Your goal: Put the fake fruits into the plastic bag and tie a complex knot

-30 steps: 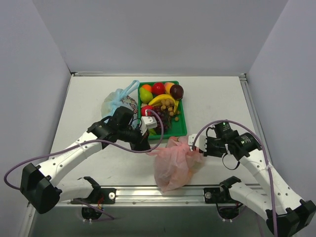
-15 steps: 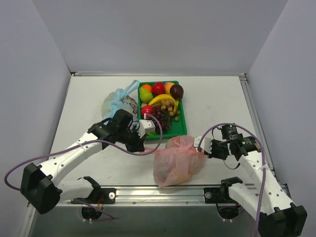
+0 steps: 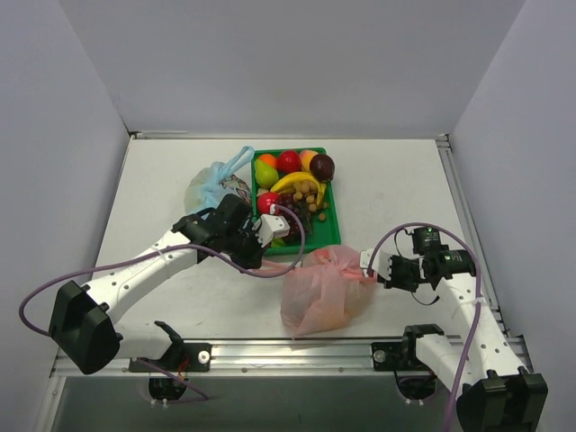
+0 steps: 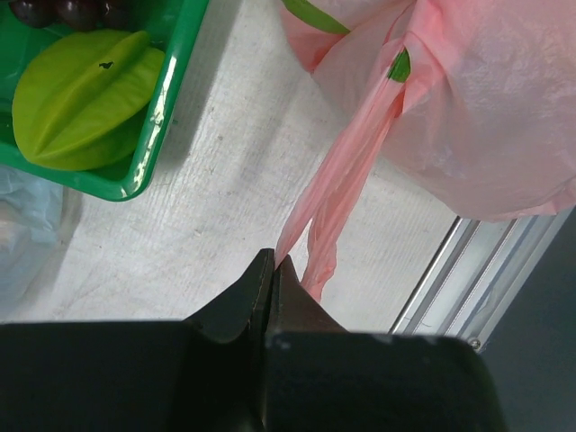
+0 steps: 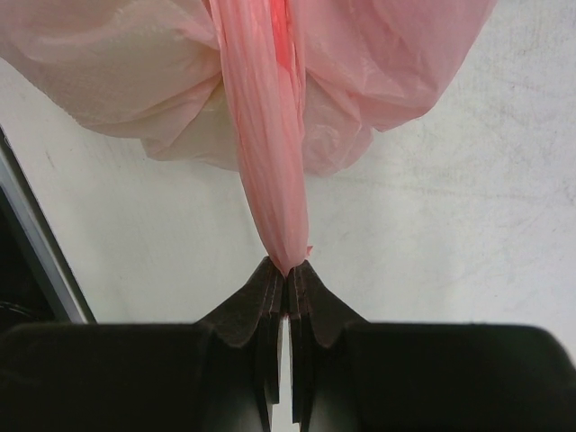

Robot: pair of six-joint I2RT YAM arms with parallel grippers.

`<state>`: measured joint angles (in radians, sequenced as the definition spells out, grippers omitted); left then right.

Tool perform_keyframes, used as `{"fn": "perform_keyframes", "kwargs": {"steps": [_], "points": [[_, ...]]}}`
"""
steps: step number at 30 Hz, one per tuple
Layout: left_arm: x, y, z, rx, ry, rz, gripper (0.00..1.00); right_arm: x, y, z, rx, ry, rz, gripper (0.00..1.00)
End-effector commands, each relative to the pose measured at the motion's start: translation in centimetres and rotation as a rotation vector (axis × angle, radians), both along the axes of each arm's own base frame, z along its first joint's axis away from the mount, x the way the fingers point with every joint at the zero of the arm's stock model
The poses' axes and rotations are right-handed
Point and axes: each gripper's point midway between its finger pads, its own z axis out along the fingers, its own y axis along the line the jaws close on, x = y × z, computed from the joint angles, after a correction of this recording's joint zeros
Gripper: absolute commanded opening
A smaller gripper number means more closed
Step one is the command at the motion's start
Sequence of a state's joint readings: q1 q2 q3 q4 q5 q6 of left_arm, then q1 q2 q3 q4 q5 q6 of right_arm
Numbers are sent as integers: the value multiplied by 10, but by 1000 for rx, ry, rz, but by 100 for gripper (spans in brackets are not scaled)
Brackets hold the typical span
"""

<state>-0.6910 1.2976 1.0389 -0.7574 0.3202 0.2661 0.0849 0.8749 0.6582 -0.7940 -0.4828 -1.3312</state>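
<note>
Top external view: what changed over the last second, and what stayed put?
The right claw, shut on a handle of the plastic bag, drew away rightward, stretching it. The left claw, shut on the other handle, shifted slightly toward the green tray. Nothing was released. The fake fruits in the tray and the blue bag stayed put.

One pink bag [image 3: 317, 292], one blue bag [image 3: 209, 184], one green tray [image 4: 171, 90], two arms [image 3: 144, 270] [image 3: 468, 310].
</note>
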Motion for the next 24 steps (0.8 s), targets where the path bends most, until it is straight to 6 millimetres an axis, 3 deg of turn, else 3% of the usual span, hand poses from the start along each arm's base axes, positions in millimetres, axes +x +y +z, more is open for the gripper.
{"fn": "perform_keyframes", "kwargs": {"steps": [1, 12, 16, 19, 24], "points": [[-2, 75, -21, 333, -10, 79, 0, -27, -59, -14, -275, 109, -89, 0], [-7, 77, -25, 338, -22, 37, 0, -28, -59, -13, -264, 99, -97, 0], [-8, 75, -21, 317, -37, 30, 0, -23, -57, -3, -242, 77, -118, 0], [-16, 60, -11, 252, -38, -26, 0, -17, -49, 9, -186, 60, -153, 0], [-34, 18, 21, 72, -3, -89, 0, -8, -24, 50, -26, 55, -235, 0]]}}
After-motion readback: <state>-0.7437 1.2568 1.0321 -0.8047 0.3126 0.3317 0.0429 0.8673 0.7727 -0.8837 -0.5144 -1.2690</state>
